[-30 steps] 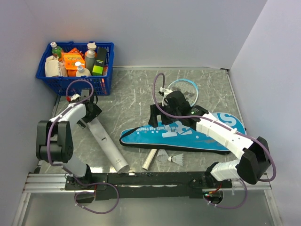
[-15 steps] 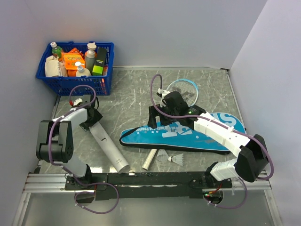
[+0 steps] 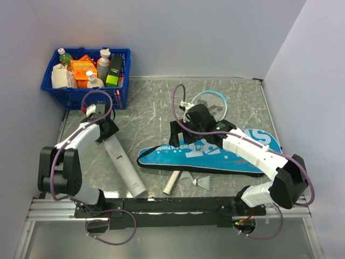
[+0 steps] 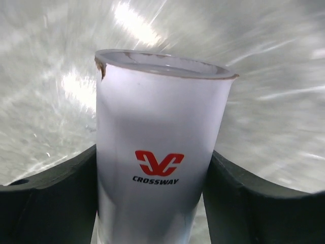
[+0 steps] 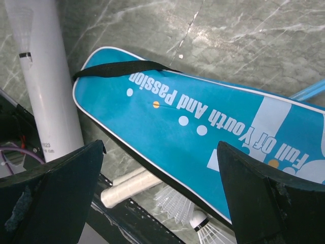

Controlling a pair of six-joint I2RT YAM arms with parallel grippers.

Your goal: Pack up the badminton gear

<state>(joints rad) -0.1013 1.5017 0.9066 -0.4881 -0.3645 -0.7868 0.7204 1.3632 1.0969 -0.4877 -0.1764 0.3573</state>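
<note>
Long white tube, diagonal by desk's front-left corner | your left gripper clamps its far end | right gripper wide above teal fabric cover | judged light, slick, crushable: squeeze gently.

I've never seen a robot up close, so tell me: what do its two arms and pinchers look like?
Both the left arm and right arm have smooth white shells between chunky black joints. A thin purple cable loops loosely along each. The two flat fingers are matte black, slightly scuffed.
</note>
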